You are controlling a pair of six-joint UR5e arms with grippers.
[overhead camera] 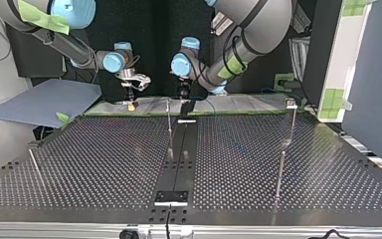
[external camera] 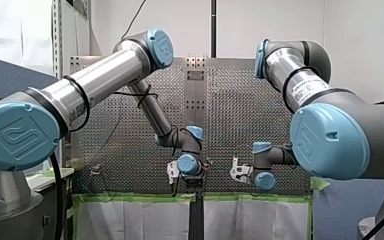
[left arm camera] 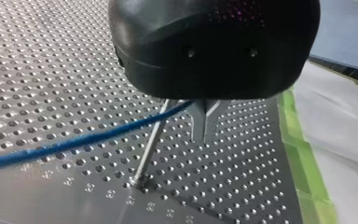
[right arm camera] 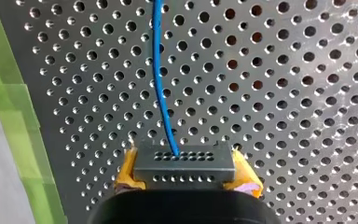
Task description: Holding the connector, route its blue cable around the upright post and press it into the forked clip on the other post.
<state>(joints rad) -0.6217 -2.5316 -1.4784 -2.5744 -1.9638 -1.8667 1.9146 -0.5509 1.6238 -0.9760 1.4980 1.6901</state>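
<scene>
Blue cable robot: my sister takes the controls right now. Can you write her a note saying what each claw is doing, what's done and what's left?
My right gripper: shut, yellow pads clamping the dark grey holed connector block.
My left gripper: metal fingers shut; the thin blue cable reaches their base, but I cannot tell if it is clamped.
Cable: runs from the connector over the perforated metal table, crossing the thin upright metal post.
Done: connector held.
Left: looping the post seems unfinished; no cable shows at the forked metal clip on the tall post.
</scene>
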